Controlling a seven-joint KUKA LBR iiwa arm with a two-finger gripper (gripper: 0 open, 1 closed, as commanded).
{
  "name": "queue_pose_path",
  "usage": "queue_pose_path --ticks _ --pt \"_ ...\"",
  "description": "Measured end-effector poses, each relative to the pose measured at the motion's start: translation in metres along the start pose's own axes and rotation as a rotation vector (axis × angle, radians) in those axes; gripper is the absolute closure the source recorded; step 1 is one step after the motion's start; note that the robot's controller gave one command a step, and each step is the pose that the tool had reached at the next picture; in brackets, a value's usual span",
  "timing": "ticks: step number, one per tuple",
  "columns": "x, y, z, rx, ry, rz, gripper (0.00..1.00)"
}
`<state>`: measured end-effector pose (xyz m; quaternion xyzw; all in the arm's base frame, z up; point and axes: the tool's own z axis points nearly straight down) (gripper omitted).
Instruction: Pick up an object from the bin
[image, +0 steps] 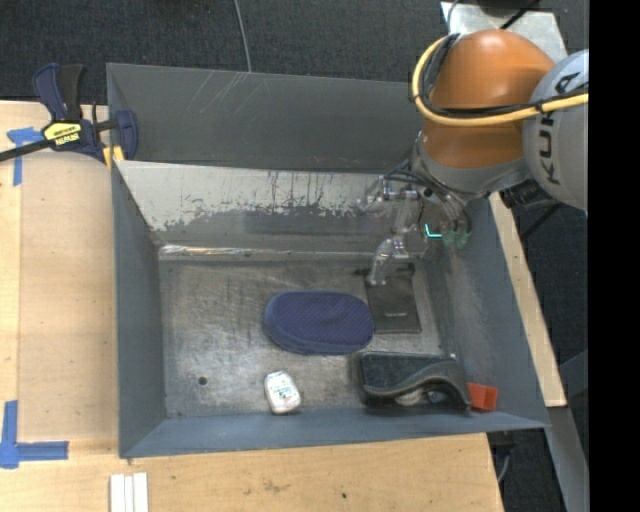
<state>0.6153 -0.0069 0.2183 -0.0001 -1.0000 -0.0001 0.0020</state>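
The blue oval pad (318, 322) lies on the floor of the bin (140, 300). The tool (392, 262) hangs just right of the pad and a little behind it, over a dark flat rectangular item; we cannot tell whether it is open or closed. We judge that a straight descent would meet that flat item. In front of the pad, to the right, lies a dark shoe-like thing (405, 380). To the left is a small white item (282, 391) with an unreadable label. On the arm (570, 120) we read "KU".

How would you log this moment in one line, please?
gripper over dark flat rectangular item, back right of bin | nearest: that flat item, right beneath | front: small white item, dark item with orange tab
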Motion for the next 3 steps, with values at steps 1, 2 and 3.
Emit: queue_pose_path --ticks 1,2,3 --pt "0.028 0.079 0.133 0.004 -0.009 -0.227 0.00" --pt "0.027 0.078 0.130 0.003 -0.007 -0.223 1.00" --pt "0.033 0.070 -0.060 0.002 -0.017 -0.296 1.00"
